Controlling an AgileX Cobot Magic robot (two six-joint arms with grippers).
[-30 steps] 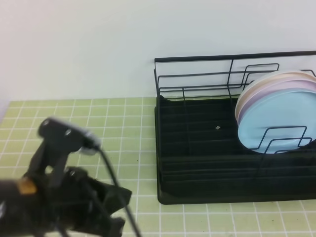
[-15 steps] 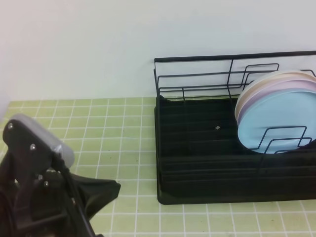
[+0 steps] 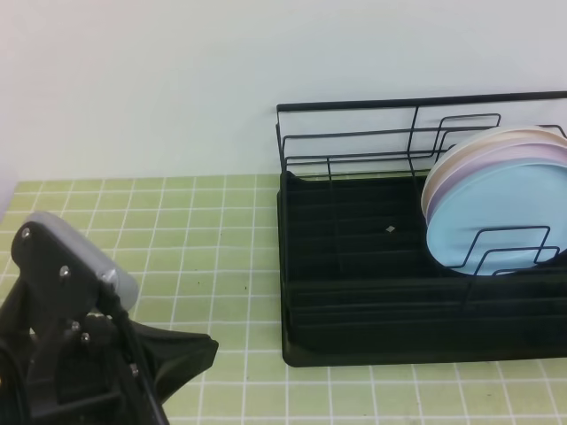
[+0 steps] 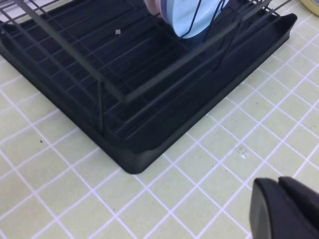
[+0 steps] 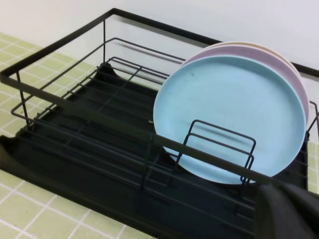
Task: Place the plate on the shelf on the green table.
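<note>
The light blue plate (image 3: 496, 212) stands on edge in the right end of the shelf, a black wire rack (image 3: 354, 292), held by a wire divider. It also shows in the right wrist view (image 5: 229, 114) and at the top of the left wrist view (image 4: 187, 15). The rack sits on the green table (image 3: 213, 230). My left gripper (image 3: 199, 352) is low at the front left, apart from the rack, shut and empty (image 4: 280, 191). My right gripper (image 5: 284, 199) shows only as dark fingertips just in front of the rack, close together and empty.
A pale pink plate (image 3: 549, 152) and a cream plate (image 3: 532, 133) stand behind the blue one. The left and middle part of the rack holds no dishes. A white wall is behind. Open tiles lie left of the rack (image 4: 209, 169).
My left arm has pulled back toward the lower left of the exterior view and then settled slightly right. The plates and the rack have not moved.
</note>
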